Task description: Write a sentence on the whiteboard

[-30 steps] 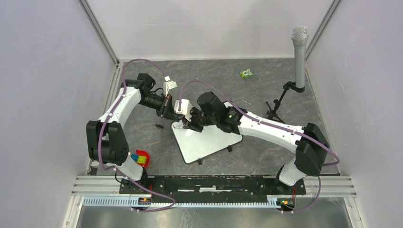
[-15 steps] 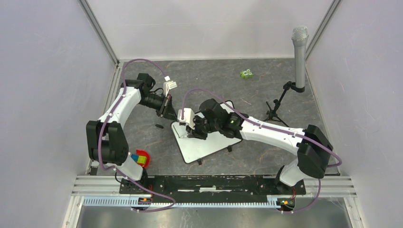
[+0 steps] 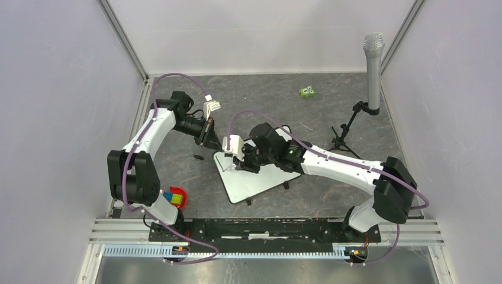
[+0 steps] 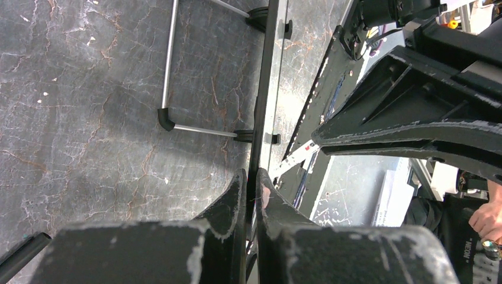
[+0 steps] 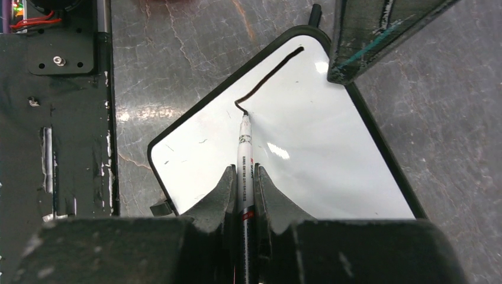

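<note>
The whiteboard [image 3: 260,177] lies on the dark table, tilted, with its thin black frame [image 5: 195,109] around it. My left gripper [image 3: 208,135] is shut on the board's far left edge [image 4: 264,89], which runs edge-on between its fingers [image 4: 251,177]. My right gripper [image 5: 244,173] is shut on a white marker [image 5: 244,148] over the board's left part [image 3: 241,161]. The marker's tip touches the end of one black stroke [image 5: 269,72] with a small hook. That stroke is all that shows of the sentence.
A grey microphone [image 3: 373,65] on a small black stand is at the back right. A green object [image 3: 306,92] lies at the back. A red dish with coloured blocks [image 3: 176,198] sits by the left arm's base. A small black piece [image 3: 199,157] lies left of the board.
My right gripper has moved towards the near side with the marker, over the board's left part. The left arm and the board have not moved.
</note>
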`<action>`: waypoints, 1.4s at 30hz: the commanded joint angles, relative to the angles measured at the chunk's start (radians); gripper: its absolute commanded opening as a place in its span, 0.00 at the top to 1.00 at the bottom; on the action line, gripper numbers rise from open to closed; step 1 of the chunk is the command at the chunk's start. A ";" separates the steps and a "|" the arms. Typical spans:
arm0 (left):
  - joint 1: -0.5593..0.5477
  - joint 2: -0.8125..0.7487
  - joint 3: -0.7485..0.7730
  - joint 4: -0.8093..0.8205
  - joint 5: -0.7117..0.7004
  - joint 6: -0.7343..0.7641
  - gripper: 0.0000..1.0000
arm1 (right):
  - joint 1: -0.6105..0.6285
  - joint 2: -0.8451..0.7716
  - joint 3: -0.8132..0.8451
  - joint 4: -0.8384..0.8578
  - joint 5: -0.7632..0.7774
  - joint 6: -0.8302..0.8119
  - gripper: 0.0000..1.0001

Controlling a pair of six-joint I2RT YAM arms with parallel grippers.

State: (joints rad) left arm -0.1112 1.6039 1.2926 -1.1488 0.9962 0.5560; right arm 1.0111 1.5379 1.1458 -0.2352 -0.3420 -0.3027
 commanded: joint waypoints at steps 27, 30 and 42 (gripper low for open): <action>-0.016 -0.025 -0.004 -0.009 0.001 0.027 0.98 | -0.011 -0.097 0.016 0.021 0.071 -0.012 1.00; -0.016 -0.028 -0.004 -0.010 0.000 0.027 0.98 | -0.012 -0.089 0.022 0.032 0.095 -0.009 1.00; -0.018 -0.021 -0.003 -0.009 0.002 0.029 0.98 | -0.011 -0.057 0.028 0.044 0.121 -0.012 1.00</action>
State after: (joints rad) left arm -0.1158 1.6020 1.2926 -1.1496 0.9962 0.5560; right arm 1.0050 1.4658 1.1275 -0.2398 -0.2390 -0.3191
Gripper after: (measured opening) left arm 0.093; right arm 0.157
